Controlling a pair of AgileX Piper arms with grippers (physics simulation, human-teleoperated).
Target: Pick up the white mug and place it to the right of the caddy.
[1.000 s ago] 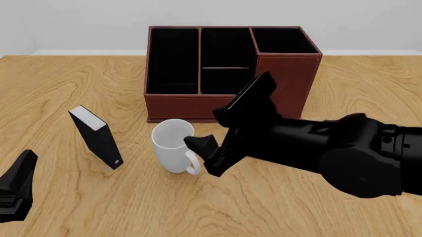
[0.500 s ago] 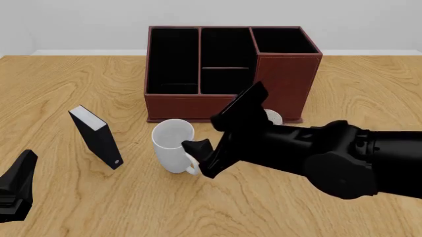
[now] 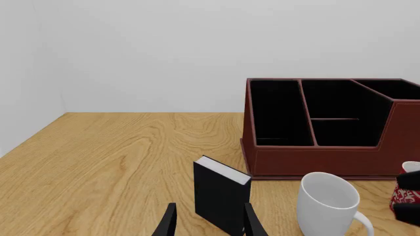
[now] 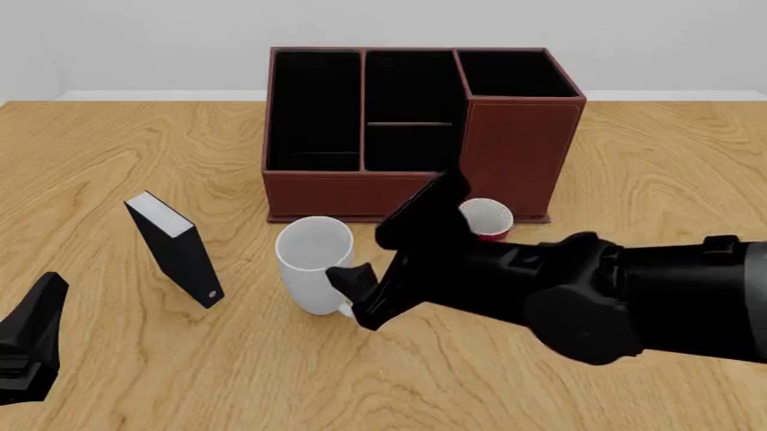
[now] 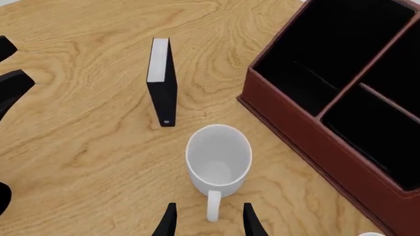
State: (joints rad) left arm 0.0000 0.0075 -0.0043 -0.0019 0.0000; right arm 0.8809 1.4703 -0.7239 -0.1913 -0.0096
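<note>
Wooden table w/ red-brown caddy point(image 4: 408, 126), white mug point(image 4: 314, 265) in front of it, right arm beside mug.
Caddy: big box, black-lined compartments. Mug: plain glossy white, upright, empty, loop handle toward right gripper point(image 5: 206, 221), whose fingers are apart either side of handle, not touching. Black book-like box point(image 4: 176, 249) stands left of mug. Red mug point(image 4: 484, 218) near caddy front. Left gripper point(image 3: 206, 223) fingers apart, holding nothing.

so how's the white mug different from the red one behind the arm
The white mug is plain glossy white and stands in full view in front of the caddy; the red mug is red outside with white lettering and mostly hidden behind the right arm. The white mug looks wider and taller. The right gripper straddles the white mug's handle; nothing reaches for the red mug. Both stand upright, mouths open upward.
</note>
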